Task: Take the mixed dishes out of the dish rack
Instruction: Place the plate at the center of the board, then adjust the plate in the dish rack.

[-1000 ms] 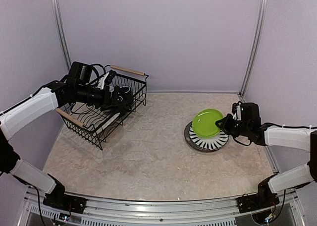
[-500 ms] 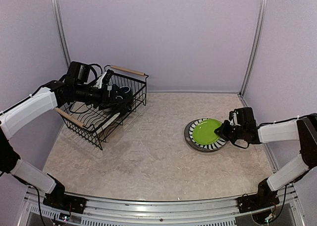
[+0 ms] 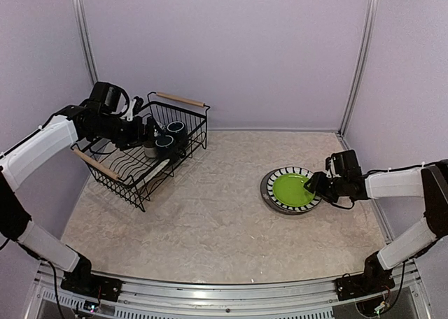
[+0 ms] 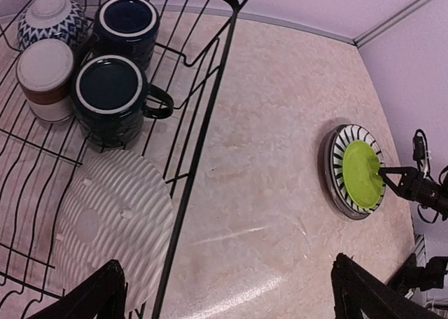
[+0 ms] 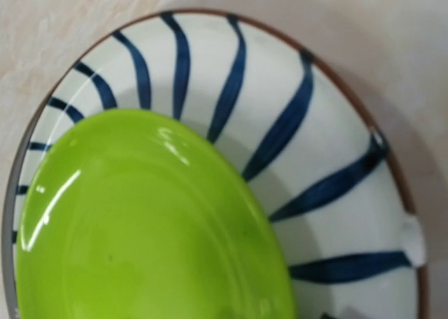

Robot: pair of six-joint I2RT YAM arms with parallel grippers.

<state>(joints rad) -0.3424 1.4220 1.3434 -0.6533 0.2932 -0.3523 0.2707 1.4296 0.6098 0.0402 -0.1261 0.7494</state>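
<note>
While the left arm hangs over the dish rack, which sits at 10 o'clock on the tabletop, the left gripper has its jaws spread wide with nothing between them. Rack contents, left wrist view: dark blue mug and dark green mug side by side. Grey brown-based cup just at the green mug's 9 o'clock. Patterned bowl bottom up, next to the blue mug. Pale woven plate toward 6 o'clock. At 3 o'clock on the tabletop, green plate lies flat on striped plate. Right gripper is at the green plate's 3 o'clock rim; cannot tell whether its jaws grip it.
</note>
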